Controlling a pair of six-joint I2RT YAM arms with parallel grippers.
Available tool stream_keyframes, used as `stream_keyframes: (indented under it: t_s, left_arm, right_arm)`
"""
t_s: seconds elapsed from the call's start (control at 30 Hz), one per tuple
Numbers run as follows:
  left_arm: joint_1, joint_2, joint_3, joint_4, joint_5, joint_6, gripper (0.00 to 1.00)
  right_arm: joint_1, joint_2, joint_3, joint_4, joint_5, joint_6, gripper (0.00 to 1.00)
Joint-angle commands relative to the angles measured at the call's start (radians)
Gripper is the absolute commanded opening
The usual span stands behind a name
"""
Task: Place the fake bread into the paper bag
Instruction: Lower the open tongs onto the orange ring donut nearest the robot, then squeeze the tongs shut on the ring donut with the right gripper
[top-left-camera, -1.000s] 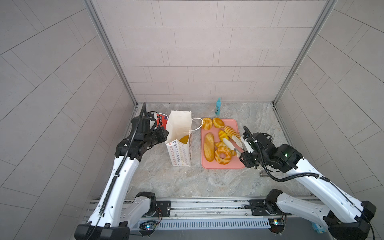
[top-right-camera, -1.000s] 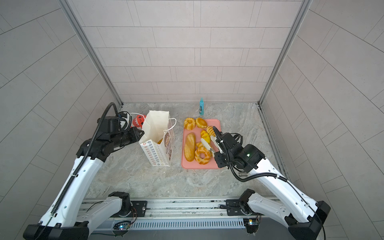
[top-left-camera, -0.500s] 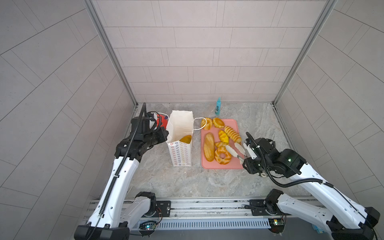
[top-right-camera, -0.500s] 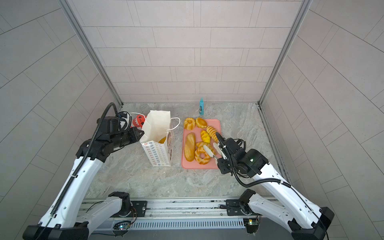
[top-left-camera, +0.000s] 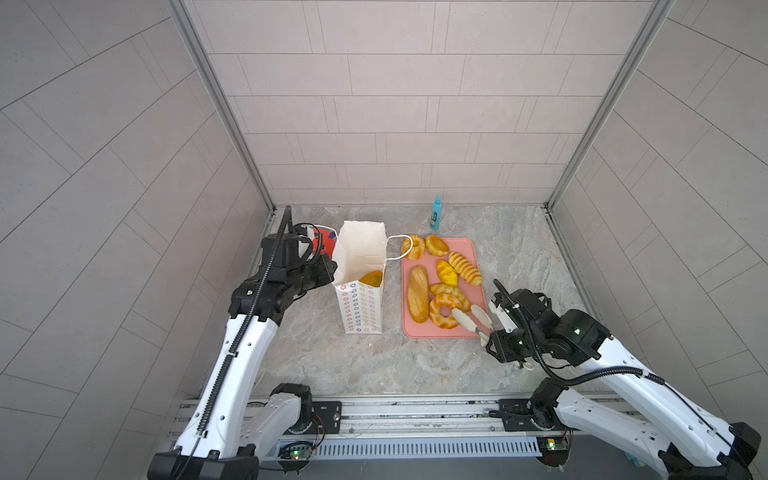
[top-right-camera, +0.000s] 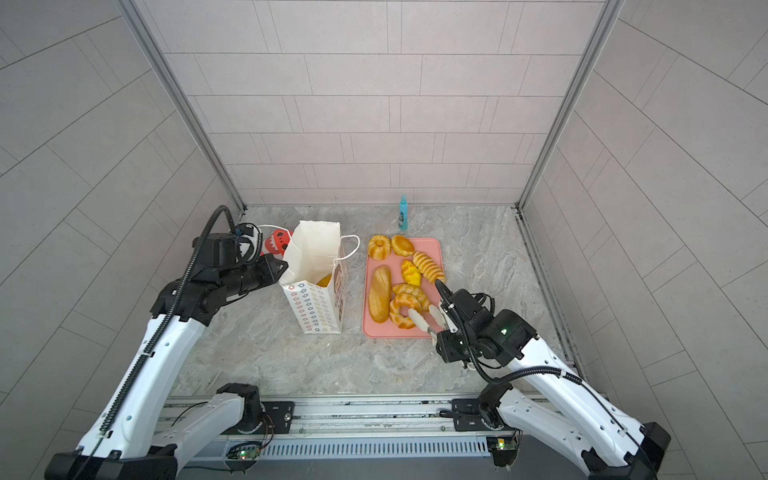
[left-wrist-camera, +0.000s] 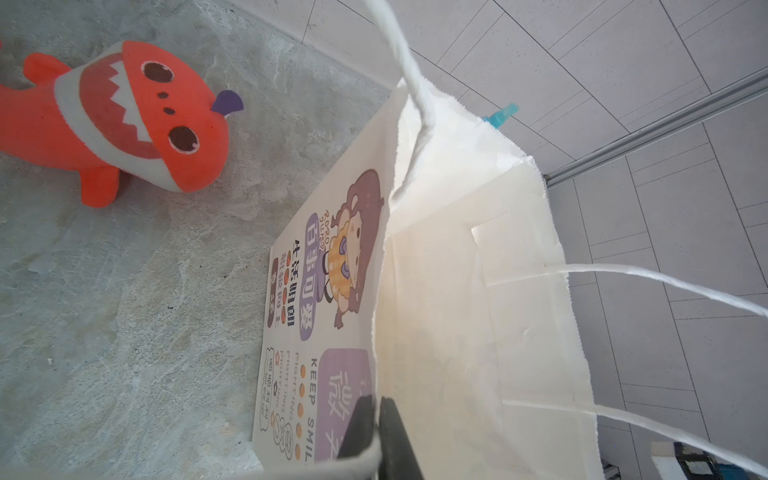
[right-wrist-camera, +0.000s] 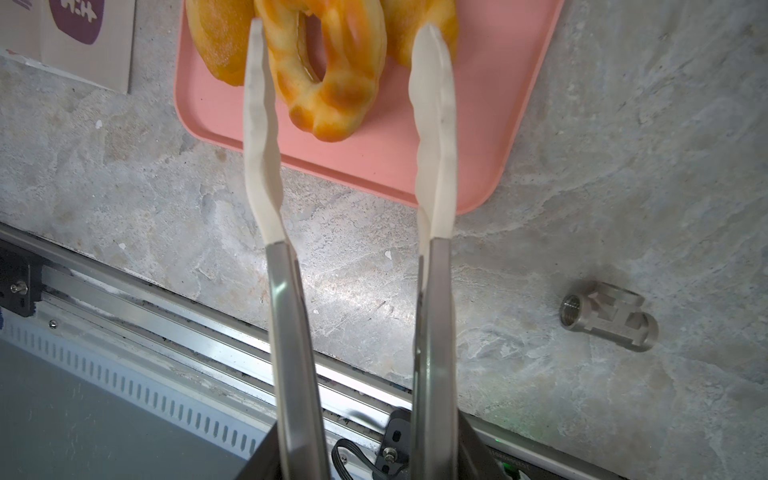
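Most of the fake bread (top-left-camera: 446, 272) is lying on the pink tray (top-left-camera: 419, 330), and one golden piece (top-left-camera: 371, 277) is sitting inside the paper bag (top-left-camera: 360, 307), which is standing upright and open on the desk (top-left-camera: 374, 365) just beside the tray. At the near end of the tray the braided ring (right-wrist-camera: 332, 83) is touching the long loaf (top-left-camera: 417, 293). The right tool (top-left-camera: 494, 330) is grasping metal tongs (right-wrist-camera: 434, 291), and their white tips are standing apart, one on each side of the braided ring; whether they are touching it I cannot tell. The left tool (left-wrist-camera: 376, 428) is clenched on the rim of the bag, on the side away from the tray. Behind the bag a red-orange shark toy (left-wrist-camera: 124, 116) is lying, a blue bottle (top-left-camera: 436, 212) is standing near the back wall, and a small metal fitting (right-wrist-camera: 606, 320) is lying on the desk near the right arm.
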Motion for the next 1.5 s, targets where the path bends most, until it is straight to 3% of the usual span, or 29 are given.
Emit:
stream_keyframes:
  t_s: [0.0,0.8,1.47]
  left_arm:
    - [0.004,-0.013,-0.007,0.011,0.008,0.002,0.09]
    - [0.004,-0.013,-0.017,0.016,0.007,-0.003,0.09]
    - [0.004,-0.012,-0.018,0.017,0.007,-0.004,0.09]
  right_arm:
    - [-0.002,-0.007,-0.020,0.036,-0.027,0.036,0.49]
    - [-0.002,0.068,-0.100,0.160,-0.087,0.039,0.52]
    - [-0.003,0.079,-0.105,0.186,-0.086,0.037,0.32]
